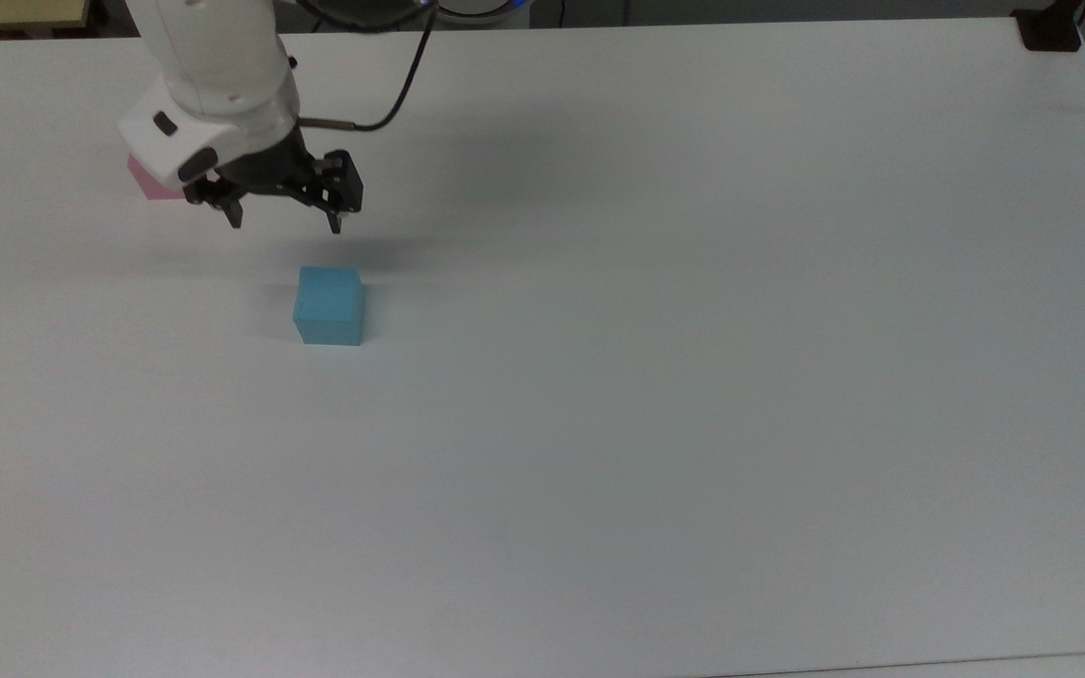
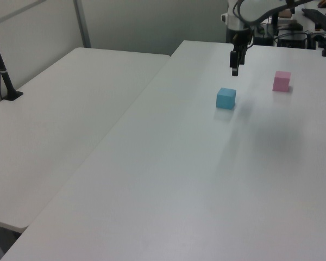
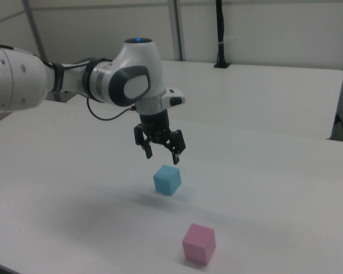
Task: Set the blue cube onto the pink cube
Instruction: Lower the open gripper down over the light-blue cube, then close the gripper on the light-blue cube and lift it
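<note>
Right view: blue cube [image 3: 167, 179] just below the fingers [image 3: 175, 156], not touching, flat on the white surface [image 3: 274, 188]. Probably light and rigid, matte faces unlikely to slip; best pinched across two opposite side faces, near mid-height. Small, sky-blue, plain, sharp-edged. Gripper [image 3: 160, 147] hovering, fingers spread apart, holding nothing. Pink cube [image 3: 198, 244] well apart from the fingers, nearer the camera, same size, pale and plain. Nothing stacked yet.
</note>
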